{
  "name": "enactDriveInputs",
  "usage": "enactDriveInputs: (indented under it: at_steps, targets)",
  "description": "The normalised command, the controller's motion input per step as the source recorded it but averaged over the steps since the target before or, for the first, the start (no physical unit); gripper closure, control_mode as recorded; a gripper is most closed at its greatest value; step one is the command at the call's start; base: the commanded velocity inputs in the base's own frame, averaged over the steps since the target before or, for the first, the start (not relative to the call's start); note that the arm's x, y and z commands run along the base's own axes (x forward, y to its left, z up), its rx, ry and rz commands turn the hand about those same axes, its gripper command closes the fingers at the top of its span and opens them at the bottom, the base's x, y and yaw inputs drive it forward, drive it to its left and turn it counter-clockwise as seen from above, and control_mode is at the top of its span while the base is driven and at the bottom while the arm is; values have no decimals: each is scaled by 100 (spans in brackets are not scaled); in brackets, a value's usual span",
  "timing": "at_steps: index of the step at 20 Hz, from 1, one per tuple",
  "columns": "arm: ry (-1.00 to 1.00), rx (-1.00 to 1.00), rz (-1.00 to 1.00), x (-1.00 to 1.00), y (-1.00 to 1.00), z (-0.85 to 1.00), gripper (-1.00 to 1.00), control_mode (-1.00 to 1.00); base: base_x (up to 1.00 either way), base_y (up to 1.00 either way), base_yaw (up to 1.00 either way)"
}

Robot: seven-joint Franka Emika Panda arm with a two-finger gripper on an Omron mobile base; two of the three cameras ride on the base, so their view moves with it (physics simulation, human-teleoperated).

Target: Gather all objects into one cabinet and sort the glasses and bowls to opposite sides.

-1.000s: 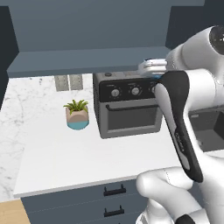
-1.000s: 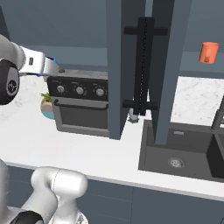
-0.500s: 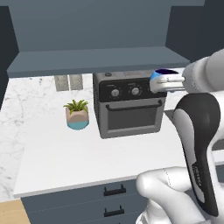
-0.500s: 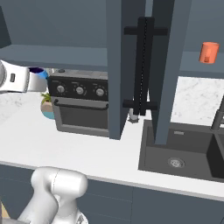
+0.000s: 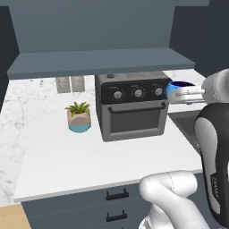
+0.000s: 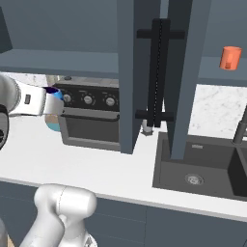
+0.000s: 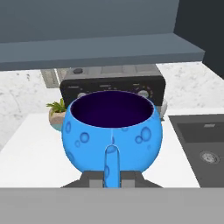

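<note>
The end effector (image 7: 112,175) is clamping the blue mug's (image 7: 112,133) handle, carrying it above the surface (image 5: 89,156); it should be keeping it level while swinging toward the open cabinet (image 6: 144,72).

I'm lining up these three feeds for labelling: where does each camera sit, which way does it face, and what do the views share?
Left base view: behind the arm, to its left, looking forward and down at the toaster oven and potted plant; the white arm rises at lower right.
Right base view: behind the arm, to its right, facing the open cabinet door, sink and orange cup; the arm enters from the left.
Hand view: on the hand, looking along the claw, shut on the blue mug.
All three share the blue mug and the oven.
</note>
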Motion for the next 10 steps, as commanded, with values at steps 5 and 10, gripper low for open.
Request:
enactDriveInputs:
  at_steps: [5,10]
  targets:
    - [0,0,-2,-41,-7,-31,100,-100,0,0,0]
    - [0,0,-3,-19,0,-11,100,-100,0,0,0]
